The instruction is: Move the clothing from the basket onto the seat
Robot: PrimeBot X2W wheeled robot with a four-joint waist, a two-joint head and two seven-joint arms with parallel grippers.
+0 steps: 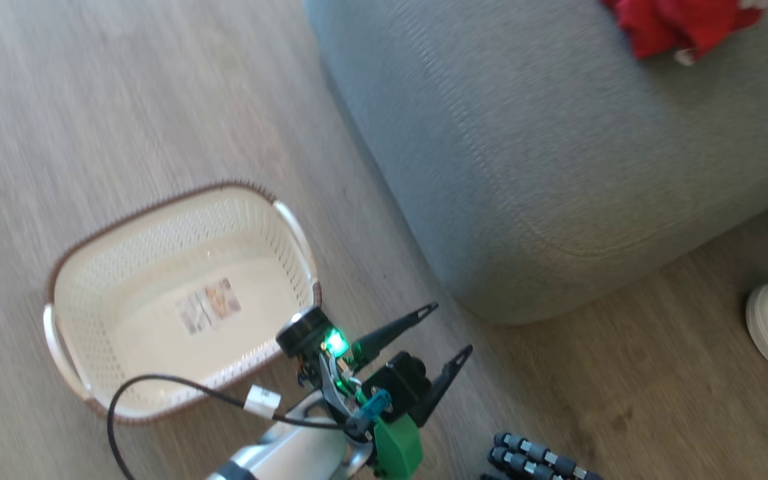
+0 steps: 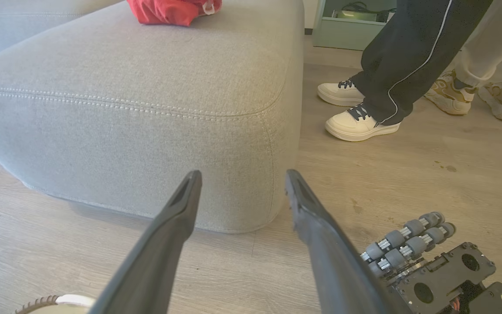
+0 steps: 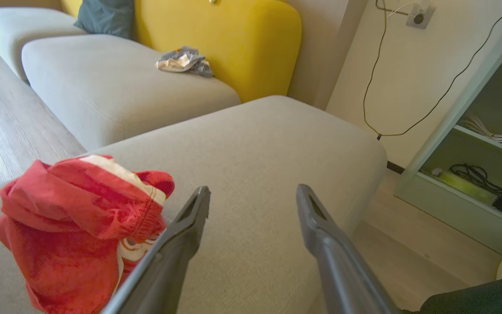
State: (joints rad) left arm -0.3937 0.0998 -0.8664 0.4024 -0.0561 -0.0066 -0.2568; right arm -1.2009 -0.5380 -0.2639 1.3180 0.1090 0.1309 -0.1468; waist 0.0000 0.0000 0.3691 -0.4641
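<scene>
The red clothing (image 1: 684,23) lies bunched on the grey seat (image 1: 557,167), at that view's top right. Close up, the clothing (image 3: 76,226) has a white stripe and rests on the seat (image 3: 255,144) just left of my open right gripper (image 3: 254,192), which hovers over the cushion holding nothing. The cream basket (image 1: 157,203) stands on the floor with just a paper label inside. My left gripper (image 1: 449,329) is open beside the basket, pointing at the seat's corner. The left gripper (image 2: 243,174) faces the seat (image 2: 146,87), with the clothing (image 2: 168,9) on top.
A person's white shoe (image 2: 357,124) and another person's beige shoes (image 2: 451,98) stand on the wood floor right of the seat. My base's rollers (image 2: 408,242) sit low right. A yellow backrest (image 3: 233,39), a crumpled grey cloth (image 3: 185,61) and a shelf (image 3: 473,174) lie beyond.
</scene>
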